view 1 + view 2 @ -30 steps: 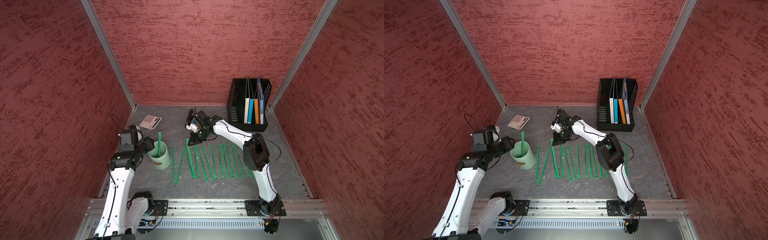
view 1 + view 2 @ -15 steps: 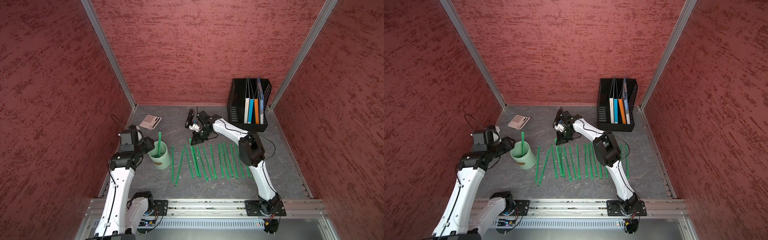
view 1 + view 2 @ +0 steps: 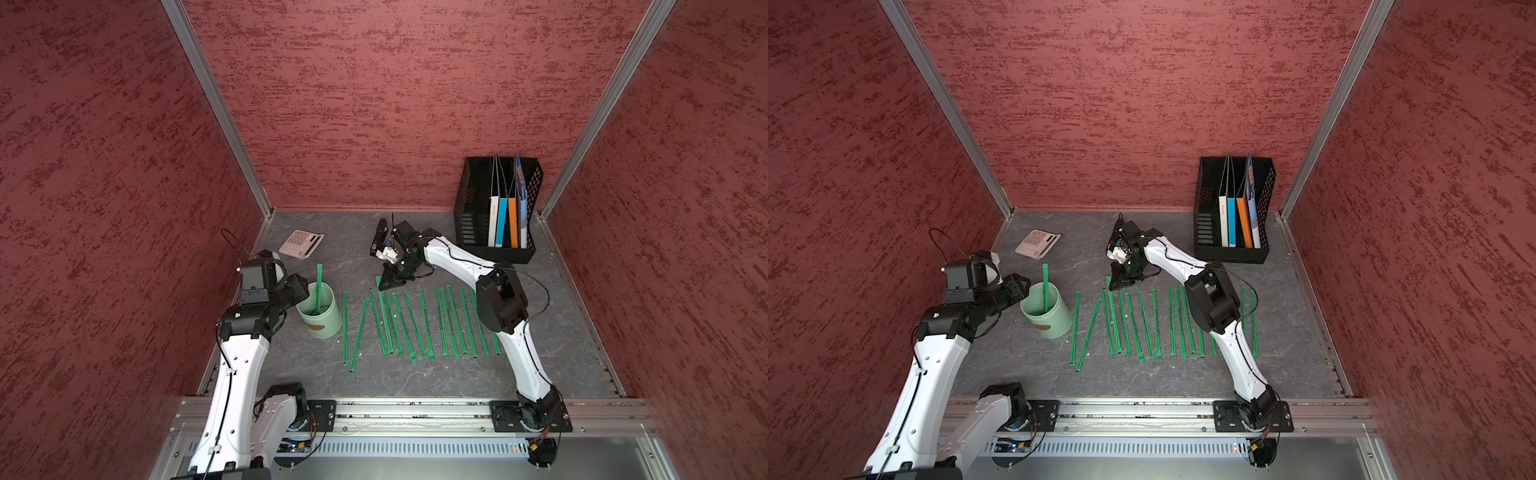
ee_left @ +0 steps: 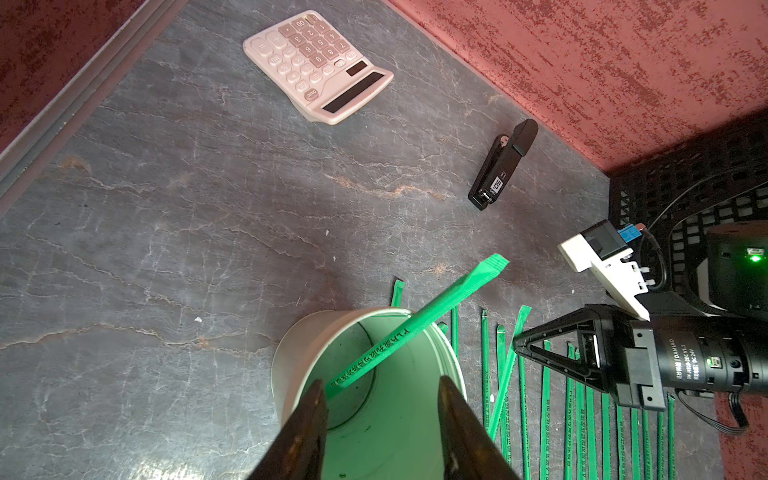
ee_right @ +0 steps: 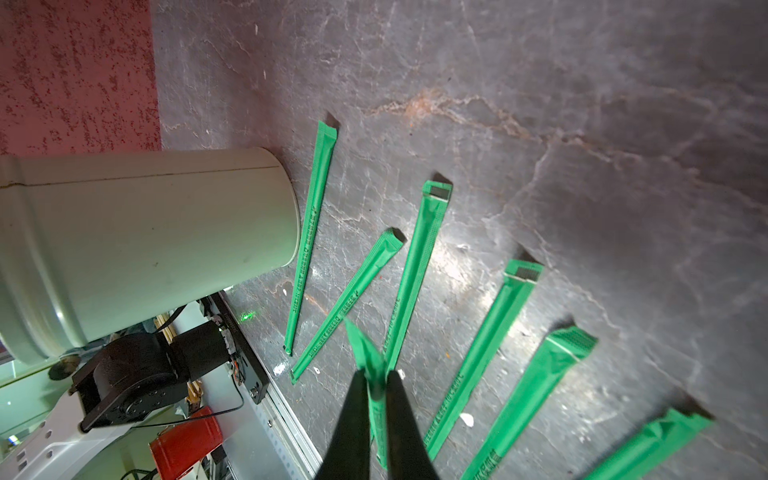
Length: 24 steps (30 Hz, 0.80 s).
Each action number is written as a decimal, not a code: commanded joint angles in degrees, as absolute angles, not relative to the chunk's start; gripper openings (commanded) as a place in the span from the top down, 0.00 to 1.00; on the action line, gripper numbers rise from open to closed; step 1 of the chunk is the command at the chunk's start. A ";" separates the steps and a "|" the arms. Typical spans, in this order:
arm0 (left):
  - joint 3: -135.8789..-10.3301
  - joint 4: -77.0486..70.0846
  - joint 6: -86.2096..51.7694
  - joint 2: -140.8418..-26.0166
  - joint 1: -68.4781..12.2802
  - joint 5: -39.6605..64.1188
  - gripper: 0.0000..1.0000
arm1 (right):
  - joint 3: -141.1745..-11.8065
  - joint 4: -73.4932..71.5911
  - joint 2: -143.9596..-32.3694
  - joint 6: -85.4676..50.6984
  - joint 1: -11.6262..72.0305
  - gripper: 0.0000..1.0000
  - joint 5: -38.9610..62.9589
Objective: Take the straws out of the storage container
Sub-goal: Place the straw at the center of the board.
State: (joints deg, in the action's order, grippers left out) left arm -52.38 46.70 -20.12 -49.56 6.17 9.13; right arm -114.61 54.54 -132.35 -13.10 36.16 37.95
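The storage container [image 3: 322, 322] is a pale mint cup standing left of centre, seen in both top views. One green straw [image 3: 318, 286] leans inside it and pokes above the rim [image 4: 419, 328]. My left gripper [image 4: 384, 399] is open at the cup's left rim, not holding it. Several straws [image 3: 442, 324] lie in a row on the grey table to the right of the cup. My right gripper [image 5: 376, 376] is shut on a straw near the row's left end [image 3: 388, 284], low over the table; the straw's tip [image 5: 361, 345] sticks out past the fingertips.
A pink calculator [image 3: 301, 243] lies at the back left. A black stapler [image 4: 503, 166] rests just behind my right gripper. A black mesh file rack [image 3: 494, 208] with folders stands in the back right corner. Red walls close in three sides.
My right gripper has hardly moved with its straw, and is still near the left end of the row. The left arm and the cup have not moved.
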 commanded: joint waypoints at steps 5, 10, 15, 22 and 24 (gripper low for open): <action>-52.46 47.61 -19.60 -49.10 6.60 9.44 0.56 | -116.35 55.46 -132.66 -13.17 36.16 0.81 38.37; -52.81 48.02 -19.51 -48.92 6.79 9.12 0.52 | -115.05 52.91 -127.70 -11.97 37.82 0.78 37.16; -53.14 47.38 -20.40 -49.07 7.54 9.96 0.44 | -118.92 51.05 -122.72 -6.06 44.98 0.69 31.06; -53.39 47.91 -21.20 -45.90 8.30 8.55 0.40 | -123.49 40.40 -124.46 -8.65 48.86 0.59 30.98; -53.44 48.55 -20.96 -45.80 8.59 8.59 0.40 | -126.41 38.62 -126.81 -10.17 49.21 0.56 33.18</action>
State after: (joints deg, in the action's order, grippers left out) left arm -52.42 47.70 -20.80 -46.41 7.84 8.88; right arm -123.90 44.14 -123.98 -8.38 50.61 32.10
